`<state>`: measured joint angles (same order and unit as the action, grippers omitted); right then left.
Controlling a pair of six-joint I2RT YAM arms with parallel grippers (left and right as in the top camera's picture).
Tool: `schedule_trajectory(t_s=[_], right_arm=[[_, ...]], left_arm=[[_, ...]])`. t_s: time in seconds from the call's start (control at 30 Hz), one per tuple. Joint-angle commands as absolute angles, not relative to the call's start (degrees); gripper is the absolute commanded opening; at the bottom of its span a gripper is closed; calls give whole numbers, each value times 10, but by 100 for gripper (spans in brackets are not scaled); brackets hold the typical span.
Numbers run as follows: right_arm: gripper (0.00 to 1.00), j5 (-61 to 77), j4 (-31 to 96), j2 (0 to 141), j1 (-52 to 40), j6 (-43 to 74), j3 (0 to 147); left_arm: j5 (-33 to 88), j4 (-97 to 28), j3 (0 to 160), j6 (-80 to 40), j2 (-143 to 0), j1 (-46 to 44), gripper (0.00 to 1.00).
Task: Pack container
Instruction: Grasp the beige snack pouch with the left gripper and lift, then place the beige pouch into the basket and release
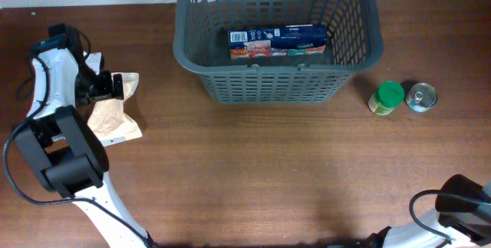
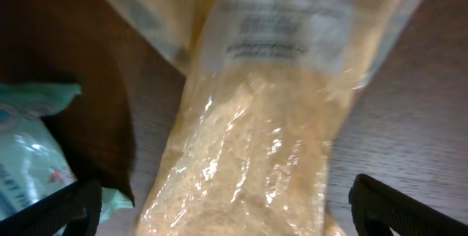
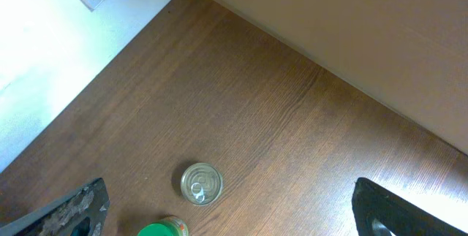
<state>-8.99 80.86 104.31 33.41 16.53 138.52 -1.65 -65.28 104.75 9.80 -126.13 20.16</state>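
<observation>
Early going | container [image 1: 276, 87] far-centre on the table [image 1: 253, 171], one carton [image 1: 278, 41] inside | grain bag [image 2: 248, 155], green-lidded jar [image 1: 387, 97], tin can [image 1: 421, 97] yet to pack | left gripper [image 2: 230, 210] fingers apart, astride the bag | right gripper [image 3: 234, 210] fingers apart, empty

Left pincer [image 2: 227, 205] hangs over the bag [image 2: 248, 141] on the counter [image 1: 253, 171], packet [image 2: 29, 155] just beside; basket [image 1: 276, 87], box [image 1: 278, 40] inside, well off to its right, jar [image 1: 387, 97] and tin [image 1: 421, 97] beyond.

Baskets: one [image 1: 181, 44], dark grey, holding one blue box [image 1: 278, 41]. Loose outside it: one clear bag [image 2: 248, 155] of pale grain, one teal packet [image 2: 29, 155], one green-lidded jar [image 1: 387, 97] and one silver ring-pull can [image 1: 421, 97].
</observation>
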Motion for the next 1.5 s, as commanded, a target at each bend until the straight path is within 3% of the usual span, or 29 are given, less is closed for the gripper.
schedule_trajectory(t_s=[0.0,0.33,0.47,0.53,0.63,0.7,0.87,1.1,1.2,1.27,1.47], right_arm=[[99,-97,808,1046,335,170,1385],[99,-97,808,1046,335,170,1385],[99,-97,808,1046,335,170,1385],[99,-97,808,1046,335,170,1385],[99,-97,808,1046,335,170,1385],[99,-97,808,1046,335,170,1385],[99,-97,808,1046,335,170,1385],[99,-97,808,1046,335,170,1385],[99,-97,808,1046,335,170,1385],[99,-97,808,1046,335,170,1385],[99,-97,808,1046,335,170,1385]], left_arm=[[3,-641,1014,122,-1268,210,100],[22,-611,975,166,-1272,210,99],[22,-609,972,166,-1293,210,92],[22,-609,972,166,-1299,210,76],[22,-616,981,166,-1299,210,27],[22,-640,1004,166,-1299,210,2],[22,-730,1123,159,-1298,209,2],[76,-920,1534,156,-1298,154,2],[82,-922,1697,164,-1298,97,2],[82,-904,1793,229,-1298,42,2],[81,-806,1797,496,-1266,-135,2]])
